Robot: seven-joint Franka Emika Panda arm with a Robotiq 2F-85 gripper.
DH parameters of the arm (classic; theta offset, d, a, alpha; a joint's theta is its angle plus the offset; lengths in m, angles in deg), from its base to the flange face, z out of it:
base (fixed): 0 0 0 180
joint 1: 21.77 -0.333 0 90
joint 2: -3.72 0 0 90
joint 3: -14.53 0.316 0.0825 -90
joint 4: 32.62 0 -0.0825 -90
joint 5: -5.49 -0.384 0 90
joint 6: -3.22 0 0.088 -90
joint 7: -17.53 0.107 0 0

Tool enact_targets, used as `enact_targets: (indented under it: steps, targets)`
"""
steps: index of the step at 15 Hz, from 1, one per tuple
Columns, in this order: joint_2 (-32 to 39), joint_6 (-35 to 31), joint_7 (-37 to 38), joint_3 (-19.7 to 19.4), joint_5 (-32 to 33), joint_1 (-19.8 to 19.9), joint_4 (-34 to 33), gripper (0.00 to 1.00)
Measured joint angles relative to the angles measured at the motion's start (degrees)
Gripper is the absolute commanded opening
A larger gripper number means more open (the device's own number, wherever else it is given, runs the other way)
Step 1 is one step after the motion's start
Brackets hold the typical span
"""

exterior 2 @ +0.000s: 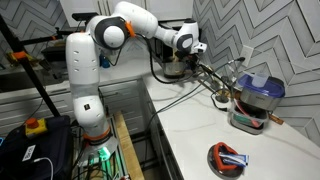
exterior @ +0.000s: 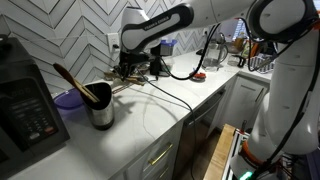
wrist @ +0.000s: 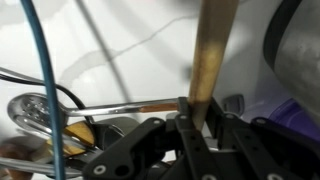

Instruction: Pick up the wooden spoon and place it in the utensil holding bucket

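Gripper (wrist: 203, 118) is pinched shut on the wooden spoon (wrist: 212, 60) handle. Bucket (exterior: 101, 112) is near, at 8 o'clock from it in an exterior view. Suggest: lift above the rim, tip the spoon vertical, dodge the utensils (exterior: 75, 82) already inside, then release.

A white countertop (exterior: 150, 125) carries everything, crossing an exterior view from lower left to upper right. At the far left of the frame a black appliance (exterior: 25, 115) stands on it. Just right of that sits a purple bowl (exterior: 66, 99), and in front of the bowl, left of centre, a metal utensil bucket (exterior: 101, 112) stands upright. A dark cable (exterior: 175, 97) trails over the bare middle. Toward the upper right lie a small red item (exterior: 198, 76) and a dish rack (exterior: 258, 62). In an exterior view, a round red-rimmed object (exterior 2: 226, 158) lies on the counter at the bottom right of the frame.
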Motion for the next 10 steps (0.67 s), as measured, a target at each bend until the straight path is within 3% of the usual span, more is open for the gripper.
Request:
enact_targets:
  steps: [4,10]
  targets:
    - [-5.19,0.48,0.09,0.01,0.0,0.81,5.72,0.21]
    - [-5.28,0.48,0.13,0.05,0.0,0.8,6.1,0.21]
